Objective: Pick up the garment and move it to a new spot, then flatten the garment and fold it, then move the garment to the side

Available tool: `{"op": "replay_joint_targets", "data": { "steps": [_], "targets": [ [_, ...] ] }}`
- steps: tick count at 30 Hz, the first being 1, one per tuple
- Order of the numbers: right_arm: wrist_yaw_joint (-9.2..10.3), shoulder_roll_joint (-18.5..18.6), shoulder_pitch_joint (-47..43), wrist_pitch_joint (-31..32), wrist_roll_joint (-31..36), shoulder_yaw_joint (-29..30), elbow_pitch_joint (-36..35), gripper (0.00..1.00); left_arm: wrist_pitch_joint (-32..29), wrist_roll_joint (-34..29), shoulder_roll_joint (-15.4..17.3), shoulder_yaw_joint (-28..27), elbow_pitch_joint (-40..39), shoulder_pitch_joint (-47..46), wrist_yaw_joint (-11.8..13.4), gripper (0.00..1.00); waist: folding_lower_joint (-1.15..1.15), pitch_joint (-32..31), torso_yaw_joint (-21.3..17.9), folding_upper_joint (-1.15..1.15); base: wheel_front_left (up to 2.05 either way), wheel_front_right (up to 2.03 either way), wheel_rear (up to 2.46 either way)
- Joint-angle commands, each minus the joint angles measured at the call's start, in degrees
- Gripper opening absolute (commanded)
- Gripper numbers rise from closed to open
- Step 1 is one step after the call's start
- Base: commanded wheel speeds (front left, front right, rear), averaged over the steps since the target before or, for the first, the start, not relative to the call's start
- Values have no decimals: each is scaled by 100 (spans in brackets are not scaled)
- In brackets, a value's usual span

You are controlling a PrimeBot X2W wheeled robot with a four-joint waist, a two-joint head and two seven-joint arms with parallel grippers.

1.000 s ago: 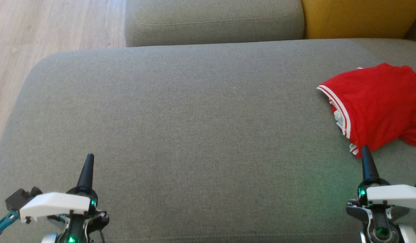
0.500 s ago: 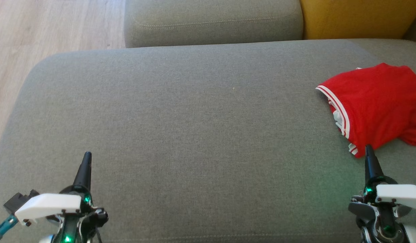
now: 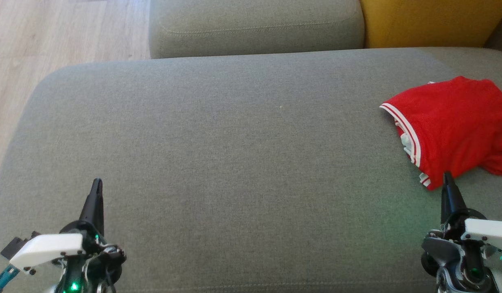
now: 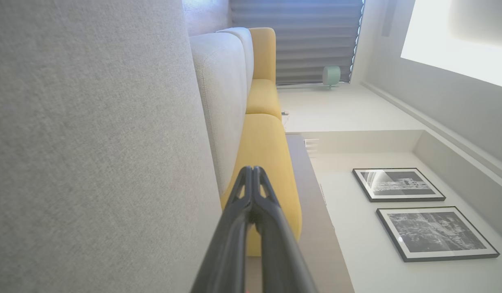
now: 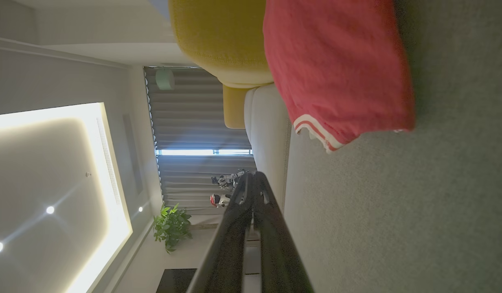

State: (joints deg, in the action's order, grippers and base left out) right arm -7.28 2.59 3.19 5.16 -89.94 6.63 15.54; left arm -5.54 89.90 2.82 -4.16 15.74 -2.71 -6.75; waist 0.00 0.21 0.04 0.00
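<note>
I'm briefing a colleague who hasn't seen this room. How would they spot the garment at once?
Start at the wide grey sofa seat and look to its right end, near the yellow cushion. The garment lies there. It is the one bright red thing on the grey fabric, edged with white stripes.

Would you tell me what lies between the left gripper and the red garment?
Nothing: in the head view, bare grey seat cushion runs from left gripper to red garment.
</note>
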Motion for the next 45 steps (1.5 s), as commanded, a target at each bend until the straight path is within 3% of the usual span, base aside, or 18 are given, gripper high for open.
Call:
{"op": "replay_joint_targets", "data": {
  "steps": [1, 45],
  "targets": [
    [-21, 78, 287, 69, -199, -81, -160, 0, -81, 155, 15, -224, -167, -344, -65, 0, 0, -2, -2, 0, 0, 0, 0],
    [-21, 56, 296, 107, -249, -43, -153, 0, -98, 224, 6, -240, -168, -349, -74, 0, 0, -3, -4, 0, 0, 0, 0]
  ]
}}
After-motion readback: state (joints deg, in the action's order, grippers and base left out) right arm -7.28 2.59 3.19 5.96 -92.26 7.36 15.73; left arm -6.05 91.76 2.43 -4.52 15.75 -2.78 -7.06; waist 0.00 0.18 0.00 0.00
